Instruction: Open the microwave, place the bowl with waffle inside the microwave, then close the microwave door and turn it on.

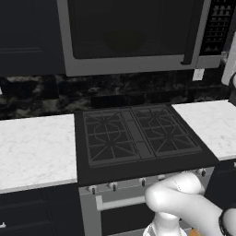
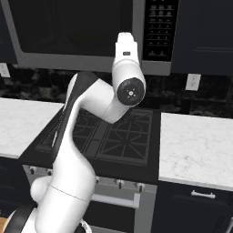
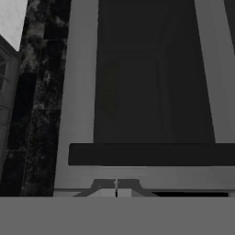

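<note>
The microwave (image 1: pixel 133 37) hangs above the stove with its door (image 2: pixel 77 32) closed. Its black keypad strip (image 2: pixel 159 29) is on the right. My arm reaches up to the door's right edge, with the hand (image 2: pixel 126 45) close in front of the steel frame beside the keypad. In the hand view, which is rolled sideways, my gripper (image 3: pixel 117 189) is shut, fingertips together with nothing between them. It sits just short of the black door handle (image 3: pixel 151 154), with the dark glass (image 3: pixel 151 92) beyond. The bowl with waffle is out of view.
A black gas cooktop (image 1: pixel 138 133) lies below the microwave, with white marble counter (image 1: pixel 37 147) to its left and more counter (image 2: pixel 195 145) to its right. A wall outlet (image 2: pixel 193 82) sits on the dark backsplash. Dark cabinets flank the microwave.
</note>
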